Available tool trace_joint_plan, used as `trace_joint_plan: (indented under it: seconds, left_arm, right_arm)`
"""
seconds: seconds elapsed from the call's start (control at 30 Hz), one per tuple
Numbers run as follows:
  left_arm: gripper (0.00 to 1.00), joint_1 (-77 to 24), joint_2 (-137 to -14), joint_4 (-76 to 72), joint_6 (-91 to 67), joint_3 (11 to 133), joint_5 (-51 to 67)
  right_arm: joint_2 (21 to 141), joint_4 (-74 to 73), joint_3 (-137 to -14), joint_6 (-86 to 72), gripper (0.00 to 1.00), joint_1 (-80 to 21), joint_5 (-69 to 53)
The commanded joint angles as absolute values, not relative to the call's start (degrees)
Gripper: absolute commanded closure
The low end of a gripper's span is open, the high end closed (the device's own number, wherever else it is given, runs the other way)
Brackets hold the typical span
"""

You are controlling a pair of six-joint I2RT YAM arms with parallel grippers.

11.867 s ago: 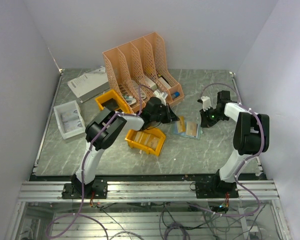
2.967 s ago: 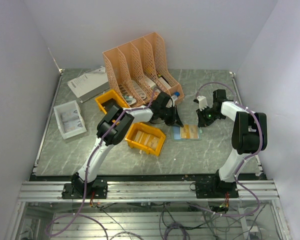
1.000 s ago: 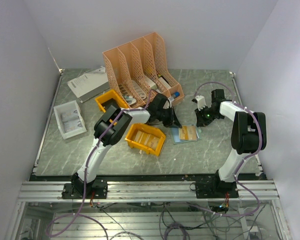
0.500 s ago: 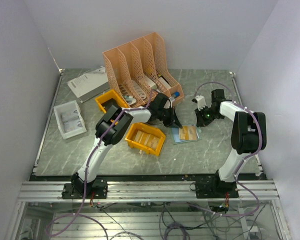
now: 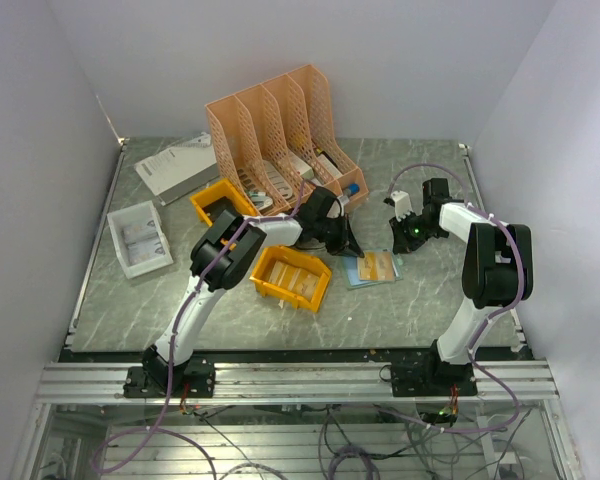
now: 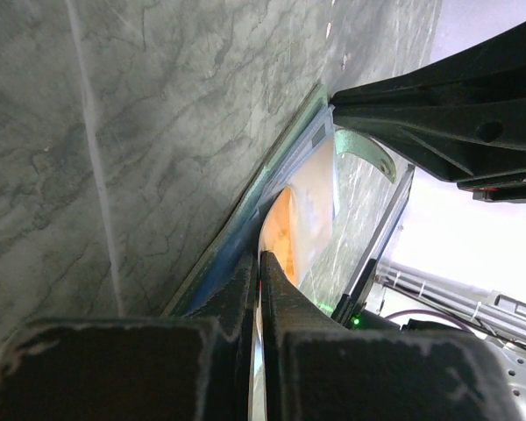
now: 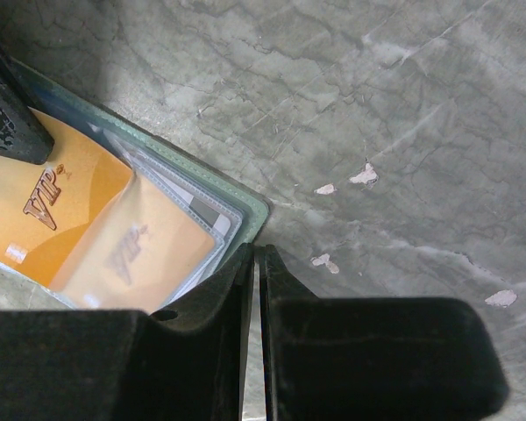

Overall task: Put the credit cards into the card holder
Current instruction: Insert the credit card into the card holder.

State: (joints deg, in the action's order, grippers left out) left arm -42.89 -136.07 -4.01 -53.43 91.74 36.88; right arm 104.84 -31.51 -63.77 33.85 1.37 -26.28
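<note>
The card holder (image 5: 373, 267) lies open on the table, showing its green rim (image 7: 254, 210) and clear sleeves. An orange credit card (image 7: 70, 210) marked VIP lies partly under a sleeve. My left gripper (image 5: 351, 244) is shut, and its tips (image 6: 261, 256) touch that orange card (image 6: 282, 230) at the holder's back edge. One left finger (image 7: 9, 114) shows in the right wrist view. My right gripper (image 5: 406, 238) is shut too. Its tips (image 7: 256, 253) sit at the holder's green corner, with nothing seen between them.
A peach file rack (image 5: 280, 130) stands behind the left arm. One yellow bin (image 5: 292, 277) with cards sits just left of the holder, and another (image 5: 220, 203) is further back. A white tray (image 5: 138, 238) and a grey box (image 5: 175, 165) are at the far left.
Nothing has visibly moved in the last second. Since the earliest frame, my left gripper has come down to the holder's back edge and my right gripper has shifted slightly left.
</note>
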Motion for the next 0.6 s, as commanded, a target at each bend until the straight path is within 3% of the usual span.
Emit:
trace_joint_plan:
  seconds: [0.0, 0.57]
  left_arm:
    - [0.93, -43.7, -136.5, 3.6, -52.4, 91.1, 36.4]
    - [0.93, -43.7, -135.1, 5.5, -51.7, 91.5, 36.1]
  right_arm:
    - [106.8, -31.9, -63.5, 33.8, 0.91, 0.5, -26.4]
    - [106.9, -31.8, -63.5, 33.8, 0.91, 0.3, -26.5]
